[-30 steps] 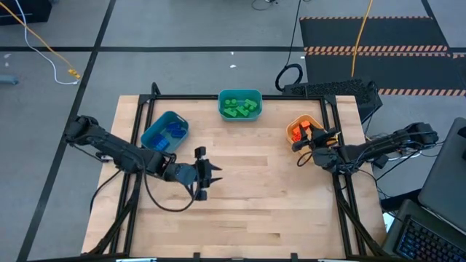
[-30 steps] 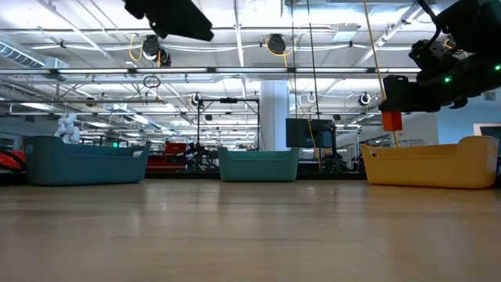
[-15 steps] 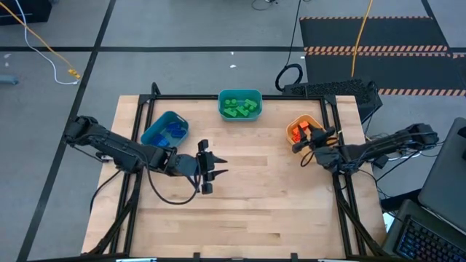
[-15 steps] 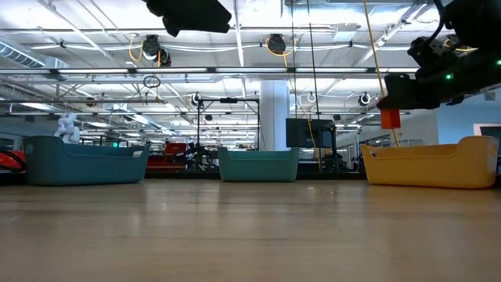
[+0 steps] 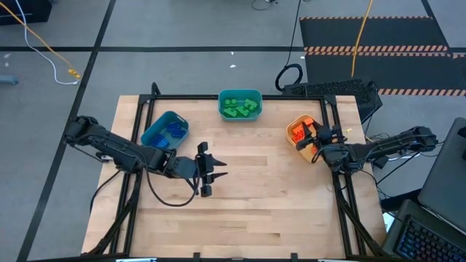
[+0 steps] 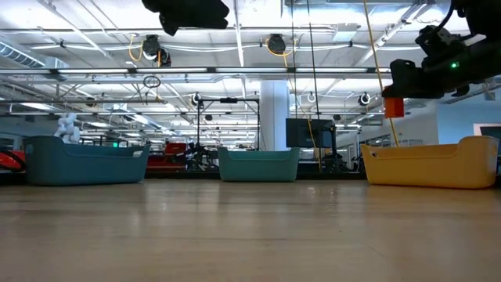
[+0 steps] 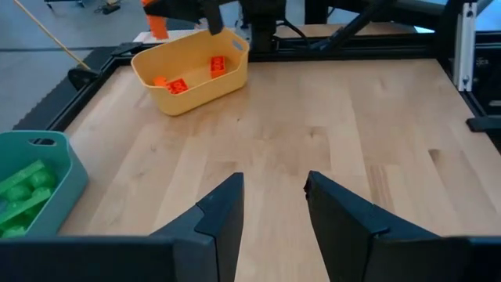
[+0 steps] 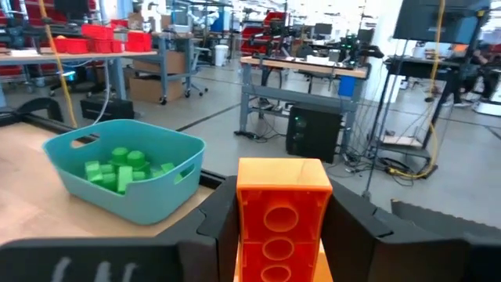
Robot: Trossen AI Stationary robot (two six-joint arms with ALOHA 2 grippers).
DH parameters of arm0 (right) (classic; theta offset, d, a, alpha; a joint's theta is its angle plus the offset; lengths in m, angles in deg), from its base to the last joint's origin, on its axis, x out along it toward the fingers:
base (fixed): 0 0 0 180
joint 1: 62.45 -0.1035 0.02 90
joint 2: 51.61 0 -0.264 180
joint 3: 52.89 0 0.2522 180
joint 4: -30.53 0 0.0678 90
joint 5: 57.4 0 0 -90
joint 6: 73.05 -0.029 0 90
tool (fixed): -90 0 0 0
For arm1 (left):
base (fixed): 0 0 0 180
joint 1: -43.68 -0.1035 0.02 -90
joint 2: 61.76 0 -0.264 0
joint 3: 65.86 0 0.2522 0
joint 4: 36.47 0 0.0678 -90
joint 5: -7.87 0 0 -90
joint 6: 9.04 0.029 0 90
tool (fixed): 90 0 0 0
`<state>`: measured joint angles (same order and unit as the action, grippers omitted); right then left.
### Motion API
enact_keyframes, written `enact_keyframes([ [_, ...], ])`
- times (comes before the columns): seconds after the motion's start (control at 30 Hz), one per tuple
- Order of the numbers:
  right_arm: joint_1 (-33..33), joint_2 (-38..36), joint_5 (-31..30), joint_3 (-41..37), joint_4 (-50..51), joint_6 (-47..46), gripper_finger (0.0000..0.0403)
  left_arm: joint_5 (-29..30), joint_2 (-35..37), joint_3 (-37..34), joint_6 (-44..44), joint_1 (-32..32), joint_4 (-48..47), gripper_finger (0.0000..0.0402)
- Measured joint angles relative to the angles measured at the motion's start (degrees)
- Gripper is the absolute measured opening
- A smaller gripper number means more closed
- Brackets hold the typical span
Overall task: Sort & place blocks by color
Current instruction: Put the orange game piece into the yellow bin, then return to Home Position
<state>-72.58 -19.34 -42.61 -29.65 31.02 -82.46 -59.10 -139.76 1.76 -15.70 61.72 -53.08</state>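
since the earlier frames the right gripper (image 5: 314,138) has risen a little over the orange-yellow bin (image 5: 297,124) at the right of the high view, while the left gripper (image 5: 212,169) has barely shifted at centre-left over bare boards. the right gripper's dark fingers are clamped on an orange brick (image 8: 282,222) — glossy moulded plastic, rectangular, with round sockets down its face, which only the right wrist view shows. the low view shows the same brick as a small orange tab (image 6: 393,107) hanging above the bin's smooth wall, clear of it. the left gripper's fingers stand parted with nothing between them in the left wrist view, where two orange bricks (image 7: 175,85) lie inside the yellow tub. green bricks (image 5: 240,108) fill the teal bin (image 5: 239,94) at top centre; blue bricks (image 5: 174,130) sit in the blue bin (image 5: 156,132). the table (image 5: 255,211) is pale planked wood in a black frame.
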Motion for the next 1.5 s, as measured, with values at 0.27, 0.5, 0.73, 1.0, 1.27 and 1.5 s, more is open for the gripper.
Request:
enact_keyframes([
  [0.27,0.02,-0.53,-1.58,0.0,1.66,0.5,0.0144,0.02,0.0,0.0,0.66,0.52,-0.31,0.014],
  [0.5,0.02,-0.53,-1.62,0.0,1.84,1.13,0.0143,0.01,0.0,0.0,0.81,0.43,-0.33,0.014],
  [0.73,0.02,-0.53,-1.23,0.0,1.97,2.43,0.0146,0.02,0.0,0.0,0.94,0.41,-0.33,0.014],
  [1.0,-0.48,-0.53,-1.4,0.0,1.57,4.26,0.0213,0.02,0.0,0.0,0.94,0.41,-0.33,0.014],
  [1.27,-0.48,-0.53,-3.09,0.0,1.52,4.15,0.0268,0.03,0.0,0.0,0.92,0.41,-0.33,0.0141],
  [1.5,-0.48,-0.52,-2.65,0.0,0.73,4.13,0.0266,0.04,0.0,0.0,0.9,0.41,-0.32,0.0141],
])
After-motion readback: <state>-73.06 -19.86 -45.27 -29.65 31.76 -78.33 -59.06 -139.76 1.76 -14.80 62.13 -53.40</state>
